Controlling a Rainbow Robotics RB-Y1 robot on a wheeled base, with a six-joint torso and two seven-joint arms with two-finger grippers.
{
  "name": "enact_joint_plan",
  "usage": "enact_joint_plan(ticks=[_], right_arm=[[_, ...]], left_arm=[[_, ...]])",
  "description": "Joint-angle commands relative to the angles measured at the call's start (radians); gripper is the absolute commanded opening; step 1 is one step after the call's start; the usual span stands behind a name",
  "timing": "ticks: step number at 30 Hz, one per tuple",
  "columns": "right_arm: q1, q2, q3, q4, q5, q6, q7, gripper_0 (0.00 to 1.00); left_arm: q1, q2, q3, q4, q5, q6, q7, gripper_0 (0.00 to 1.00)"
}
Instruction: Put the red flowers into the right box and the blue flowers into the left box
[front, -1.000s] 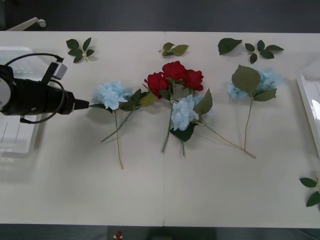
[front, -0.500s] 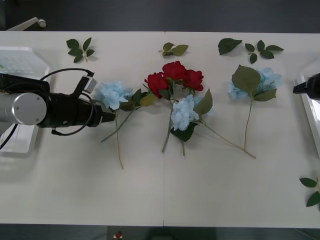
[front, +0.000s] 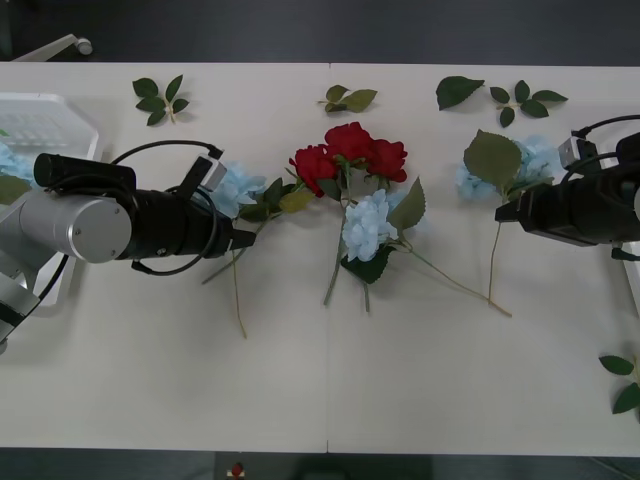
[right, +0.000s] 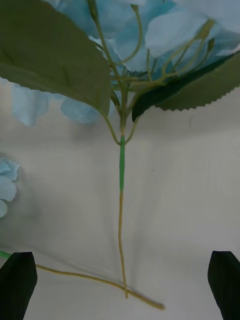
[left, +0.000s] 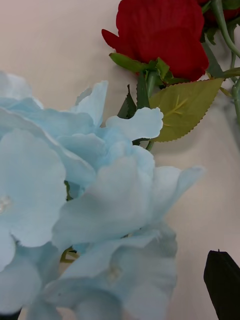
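Both arms advanced; left gripper (front: 243, 240) and right gripper (front: 503, 212) fingers spread over blue flowers (front: 368, 224). Neighbouring red flowers (front: 350, 152) risk being snagged.

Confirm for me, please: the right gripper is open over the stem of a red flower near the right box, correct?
Not quite: the flower is blue, not red. The right wrist view shows the open right gripper over the thin stem of a blue flower, and the front view shows that arm beside the blue flower near the right box. The red flowers lie at the table's middle.
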Motion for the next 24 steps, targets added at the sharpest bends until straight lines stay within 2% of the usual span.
enact_joint_plan(ticks=[1,7,10,14,24], right_arm=[[-0.054,0.084,-0.033,0.034,0.057,-0.002,-0.034,1.00],[-0.122,0.162,-0.007,0.142,0.128,-0.002,-0.016,1.00],[-0.169,0.176,0.055,0.195,0.170,-0.010,-0.020,1.00],[-0.237,0.182,0.139,0.291,0.172,-0.059,-0.022,1.00],[-0.306,0.220,0.237,0.462,0.183,-0.159,-0.016,1.00]], left_arm=[[-0.016,-0.012,-0.015,-0.017,-0.054,-0.006,0.056,1.00],[-0.014,-0.035,-0.017,0.016,-0.119,-0.006,0.070,1.00],[-0.014,-0.041,-0.015,0.033,-0.123,-0.006,0.073,1.00],[-0.007,-0.041,-0.015,0.041,-0.137,-0.006,0.080,0.94],[-0.002,-0.042,-0.008,0.049,-0.168,-0.029,0.120,0.92]])
